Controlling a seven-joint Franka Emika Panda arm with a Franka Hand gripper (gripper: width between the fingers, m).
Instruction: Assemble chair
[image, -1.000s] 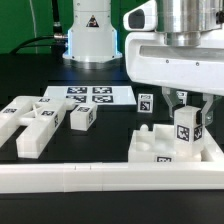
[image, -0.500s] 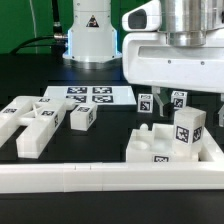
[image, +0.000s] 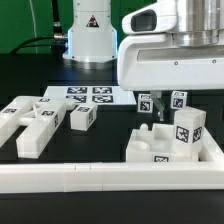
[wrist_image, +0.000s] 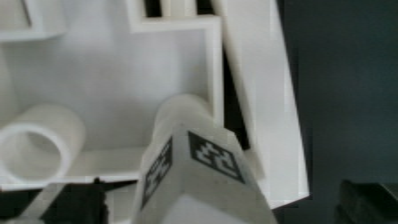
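Our jaws hang wide and empty above the chair (image: 148, 147), which sits on the tabletop (image: 100, 140) at the exterior view's right; it looks light, stiff, slick, so we'd grip flat sides squarely

Glossy white chair pieces (image: 40, 122) with black-and-white square tags (image: 186, 130), black tabletop (image: 105, 140), plain white rail (image: 100, 178), white marker board (image: 58, 93) printed with black-and-white tags, green backdrop (image: 20, 20)
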